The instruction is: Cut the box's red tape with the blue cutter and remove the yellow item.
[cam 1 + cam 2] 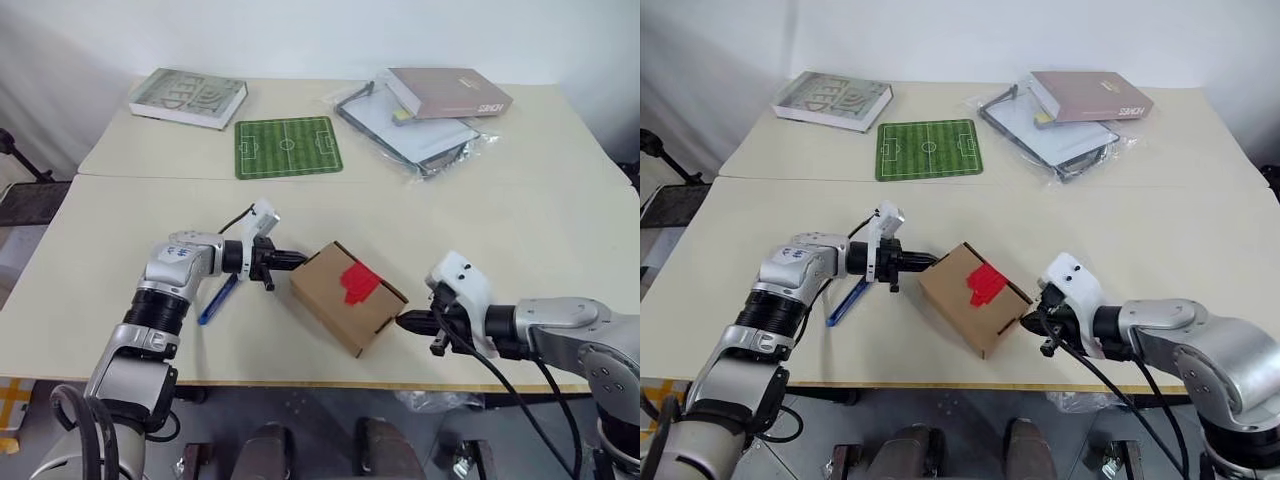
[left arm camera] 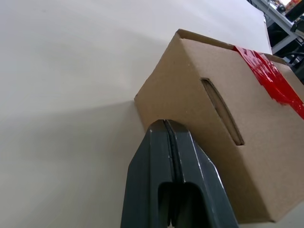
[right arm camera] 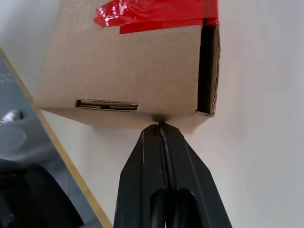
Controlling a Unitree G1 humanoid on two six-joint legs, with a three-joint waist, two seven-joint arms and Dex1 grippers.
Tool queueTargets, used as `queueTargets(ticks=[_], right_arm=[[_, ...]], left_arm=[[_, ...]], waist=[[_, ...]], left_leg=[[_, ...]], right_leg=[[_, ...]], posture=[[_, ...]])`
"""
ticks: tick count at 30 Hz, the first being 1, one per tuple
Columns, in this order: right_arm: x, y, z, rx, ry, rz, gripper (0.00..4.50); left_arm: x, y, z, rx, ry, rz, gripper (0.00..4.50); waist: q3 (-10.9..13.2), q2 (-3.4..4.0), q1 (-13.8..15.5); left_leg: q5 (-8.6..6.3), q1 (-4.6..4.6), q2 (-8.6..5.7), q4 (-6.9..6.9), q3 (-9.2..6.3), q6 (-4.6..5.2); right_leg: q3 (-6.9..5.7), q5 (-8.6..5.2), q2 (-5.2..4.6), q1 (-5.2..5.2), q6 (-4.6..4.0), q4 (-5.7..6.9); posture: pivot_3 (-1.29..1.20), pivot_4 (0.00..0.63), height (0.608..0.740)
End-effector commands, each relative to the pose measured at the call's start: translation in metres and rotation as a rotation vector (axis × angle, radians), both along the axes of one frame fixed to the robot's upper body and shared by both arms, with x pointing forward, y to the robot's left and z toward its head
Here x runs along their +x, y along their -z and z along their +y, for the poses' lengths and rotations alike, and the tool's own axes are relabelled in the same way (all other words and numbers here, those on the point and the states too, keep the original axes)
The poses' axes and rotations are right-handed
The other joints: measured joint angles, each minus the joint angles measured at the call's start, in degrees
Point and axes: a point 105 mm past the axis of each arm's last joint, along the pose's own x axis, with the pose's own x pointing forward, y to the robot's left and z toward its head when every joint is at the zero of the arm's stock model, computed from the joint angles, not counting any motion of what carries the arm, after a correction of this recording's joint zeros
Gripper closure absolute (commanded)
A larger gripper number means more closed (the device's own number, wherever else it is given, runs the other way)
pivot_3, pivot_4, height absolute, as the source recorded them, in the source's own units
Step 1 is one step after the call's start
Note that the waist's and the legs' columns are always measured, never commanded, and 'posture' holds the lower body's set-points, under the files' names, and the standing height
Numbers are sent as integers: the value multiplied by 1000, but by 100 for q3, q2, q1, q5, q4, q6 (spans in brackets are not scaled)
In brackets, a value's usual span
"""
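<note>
The box [image 1: 347, 296] sits at lower centre of the frame on the surface [image 1: 500, 200], red tape [image 1: 359, 283] on top. Both closed end effectors press its opposite ends: left [image 1: 300, 262], right [image 1: 403, 322]. The blue cutter [image 1: 218, 298] lies lower left, beside the left arm.

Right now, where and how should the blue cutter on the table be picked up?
Grip the blue cutter across the middle of its slim body, coming from above. It lies flat on the table beside the left gripper, so only its narrow sides offer fingers a hold. The left gripper, now shut, would probably suit best.
</note>
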Motion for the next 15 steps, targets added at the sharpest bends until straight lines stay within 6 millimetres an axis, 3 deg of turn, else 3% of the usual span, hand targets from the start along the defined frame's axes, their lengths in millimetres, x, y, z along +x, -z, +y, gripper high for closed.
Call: queueTargets(ticks=[1,5,7,11,15], right_arm=[[9,-2,-26,-90,79,-70,4474],[18,0,-47,-155,106,-96,4474],[31,-13,-55,-155,110,-173,4121],[62,-44,-60,-58,138,-289,2844],[84,-66,-42,107,54,-350,1523]], left_arm=[[14,-26,16,-39,-98,-119,4500],[23,-35,32,-33,-190,-179,4500],[30,-43,45,-19,-267,-218,4129],[27,-58,65,-24,-349,-218,2933],[-1,-68,100,-41,-429,-221,1763]], waist=[[0,0,3],[0,0,-2],[0,0,-21],[0,0,-53],[0,1,-94]], left_leg=[[0,-2,0,1,-1,0],[0,-3,-5,3,0,0],[0,-1,-4,4,2,0],[1,0,0,7,15,-1],[1,-1,14,6,10,-1]], right_leg=[[0,0,0,-1,1,0],[0,3,0,0,6,-3],[1,3,1,-1,6,-2],[7,10,2,-6,6,0],[4,10,3,-7,6,0]], posture=[[0,150,740],[0,150,740],[0,150,740],[0,150,740],[0,150,740]])
